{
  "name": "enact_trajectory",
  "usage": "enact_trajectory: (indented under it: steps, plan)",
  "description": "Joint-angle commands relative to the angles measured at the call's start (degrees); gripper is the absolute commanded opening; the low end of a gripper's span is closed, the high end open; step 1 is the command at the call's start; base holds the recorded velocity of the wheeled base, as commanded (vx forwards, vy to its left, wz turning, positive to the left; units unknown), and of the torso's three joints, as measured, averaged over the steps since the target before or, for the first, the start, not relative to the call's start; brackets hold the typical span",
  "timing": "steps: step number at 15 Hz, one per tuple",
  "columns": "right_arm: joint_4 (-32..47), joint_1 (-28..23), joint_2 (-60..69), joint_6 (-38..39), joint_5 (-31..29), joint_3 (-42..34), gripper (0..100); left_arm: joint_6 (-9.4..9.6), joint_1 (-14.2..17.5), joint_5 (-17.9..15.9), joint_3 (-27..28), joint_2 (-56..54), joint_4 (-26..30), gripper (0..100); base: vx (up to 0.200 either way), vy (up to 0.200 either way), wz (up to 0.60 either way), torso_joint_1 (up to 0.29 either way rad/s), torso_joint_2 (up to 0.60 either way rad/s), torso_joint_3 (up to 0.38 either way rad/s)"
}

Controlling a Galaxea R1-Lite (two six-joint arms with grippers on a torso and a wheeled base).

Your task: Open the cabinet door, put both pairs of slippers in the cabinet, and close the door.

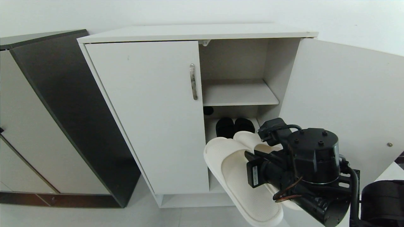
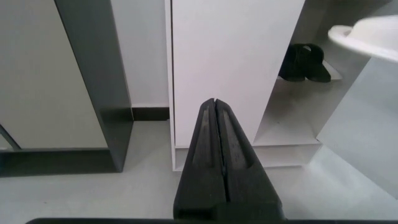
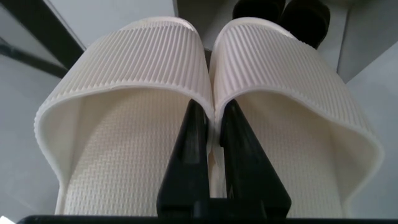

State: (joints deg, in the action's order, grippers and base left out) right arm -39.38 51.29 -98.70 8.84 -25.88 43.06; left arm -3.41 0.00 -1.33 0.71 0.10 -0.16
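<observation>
Slippers of the white pair [image 1: 235,176] hung side by side before the cabinet [image 1: 195,31], toward five o'clock in the head view, with their toes pointing at the opening. The right gripper [image 3: 213,134] pinched their two inner edges together between its fingers. At twelve o'clock from them, the black slippers [image 1: 235,126] sat close together on the cabinet's lower level, under the shelf [image 1: 240,93]. The right door [image 1: 341,104] stood swung wide at three o'clock. The left door [image 1: 145,116] was shut at nine o'clock of the opening, its handle [image 1: 193,82] on the edge nearest the gap. The left gripper [image 2: 214,115] was low before that shut door, its fingers pressed together on nothing. A dark cabinet [image 1: 72,110] stood at nine o'clock of the white one.
</observation>
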Motion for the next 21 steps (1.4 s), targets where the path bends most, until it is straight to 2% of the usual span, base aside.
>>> enact_trajectory:
  steps: [1, 2, 3, 5, 6, 7, 8, 11, 13, 17, 18, 21]
  plan:
    - [-0.35, -0.22, -1.50, -0.14, -0.57, 0.54, 0, -0.01, 0.00, 0.01, 0.00, -0.01, -0.02, 0, 0.000, 0.000, 0.00, 0.000, 0.00, 0.000]
    - [0.88, -0.05, -2.55, -0.05, -4.09, 3.52, 0, -0.01, 0.00, 0.01, 0.00, -0.01, -0.02, 0, 0.000, 0.000, 0.00, 0.000, 0.00, 0.000]
    - [6.68, 0.22, -4.66, 1.45, -9.80, 9.06, 0, 0.07, 0.00, -0.08, 0.00, -0.01, -0.02, 0, 0.000, 0.000, 0.00, 0.000, 0.00, 0.000]
    - [17.58, 0.57, -5.98, 7.95, -12.35, 17.15, 0, 0.07, 0.00, -0.08, 0.00, -0.01, -0.02, 0, 0.000, 0.000, 0.00, 0.000, 0.00, 0.000]
    - [27.60, 0.83, -7.83, 13.75, -15.87, 25.41, 0, 0.16, 0.00, -0.08, 0.00, -0.01, -0.02, 0, 0.000, 0.000, 0.00, 0.000, 0.00, 0.000]
    - [32.34, 0.83, -9.67, 15.60, -20.53, 30.60, 0, 0.07, 0.00, -0.08, 0.08, -0.01, -0.02, 0, 0.000, 0.000, 0.00, 0.000, 0.00, 0.000]
    - [33.75, 1.18, -10.20, 15.51, -22.55, 33.50, 0, 0.07, 0.00, -0.08, 0.00, -0.01, -0.02, 0, 0.000, 0.000, 0.00, 0.000, 0.00, 0.000]
    - [33.40, 1.45, -10.29, 10.85, -23.34, 35.69, 0, 0.07, 0.00, -0.08, 0.08, -0.01, -0.02, 0, 0.000, 0.000, 0.00, 0.000, 0.00, 0.000]
    - [32.26, 1.45, -10.29, 10.41, -23.60, 35.87, 0, 0.07, 0.00, -0.08, 0.00, -0.01, 0.07, 0, 0.000, 0.000, 0.00, 0.000, 0.00, 0.000]
    - [23.03, 1.01, -10.03, 5.66, -23.60, 33.23, 0, 0.16, 0.00, -0.08, 0.00, -0.01, -0.02, 0, 0.000, 0.000, 0.00, 0.000, 0.00, 0.000]
    - [18.63, 0.92, -10.11, 2.94, -23.51, 31.65, 0, 0.07, 0.00, -0.08, 0.00, -0.01, -0.02, 0, 0.000, 0.000, 0.00, 0.000, 0.00, 0.000]
    - [16.70, 0.22, -10.29, 1.71, -23.51, 30.77, 0, 0.16, 0.00, 0.01, 0.08, -0.01, -0.02, 0, 0.000, 0.000, 0.00, 0.000, 0.00, 0.000]
